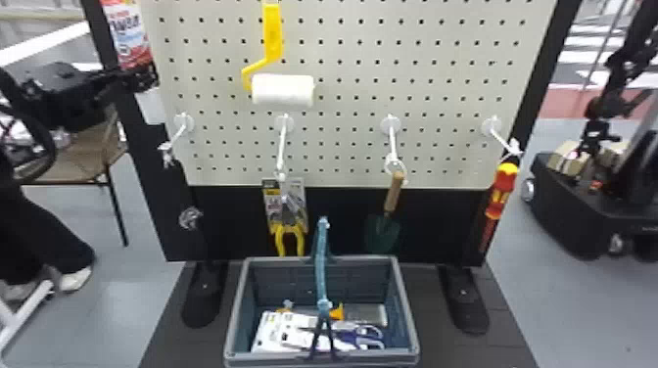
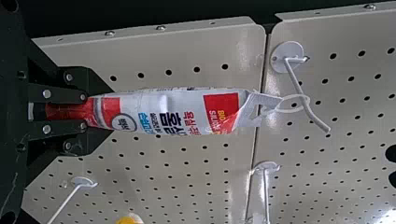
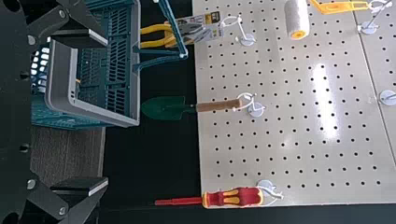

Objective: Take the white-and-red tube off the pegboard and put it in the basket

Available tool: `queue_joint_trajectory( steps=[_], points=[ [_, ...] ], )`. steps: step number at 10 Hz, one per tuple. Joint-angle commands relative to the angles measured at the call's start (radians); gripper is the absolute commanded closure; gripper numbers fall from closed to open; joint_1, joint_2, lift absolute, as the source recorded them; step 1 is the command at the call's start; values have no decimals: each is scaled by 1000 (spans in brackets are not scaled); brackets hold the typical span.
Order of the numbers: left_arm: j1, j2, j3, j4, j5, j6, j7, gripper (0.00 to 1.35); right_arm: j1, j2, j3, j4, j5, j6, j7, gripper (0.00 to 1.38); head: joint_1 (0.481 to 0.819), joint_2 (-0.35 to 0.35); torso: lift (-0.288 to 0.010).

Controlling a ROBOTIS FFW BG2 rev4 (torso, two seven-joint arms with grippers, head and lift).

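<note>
On a clock face centred on the head view, the white-and-red tube [image 1: 128, 32] is at 10 o'clock, by the edge of the pegboard [image 1: 342, 58]. The left claw [image 1: 147, 76] is closed on the red end of the tube, whose other end hangs by a white loop around a white hook [image 2: 306, 102]. The right claw [image 3: 107, 112] is open, fingers wide apart. A white roller with a yellow handle [image 1: 283, 90] is at 11 o'clock, a red and yellow screwdriver [image 1: 498, 195] at 3, a green trowel [image 1: 383, 232] at 4, and yellow-handled pliers [image 1: 289, 235] at 8. The basket [image 1: 235, 313] stands at 6, its blue handle [image 1: 320, 264] raised; inside lie white packages [image 1: 289, 333] and something purple, probably scissors [image 1: 364, 335], though that part is hard to make out.
</note>
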Motion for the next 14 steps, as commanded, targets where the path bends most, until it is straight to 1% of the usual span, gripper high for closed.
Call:
queue_joint_trajectory(
  steps=[1, 9, 12, 14],
  points=[
    [-1, 1, 1, 1, 6, 0, 0, 1219, -1, 0, 0, 0, 0, 0, 0, 240, 549, 0, -100],
    [7, -2, 13, -14, 24, -14, 0, 1219, -1, 0, 0, 7, -2, 9, 2, 240, 549, 0, -100],
    [67, -17, 35, -90, 29, -15, 12, 1219, -1, 0, 0, 15, -2, 11, 2, 240, 549, 0, -100],
    [91, -20, 48, -139, 29, -23, 25, 1220, -1, 0, 0, 17, -5, 11, 2, 240, 549, 0, -100]
  ],
)
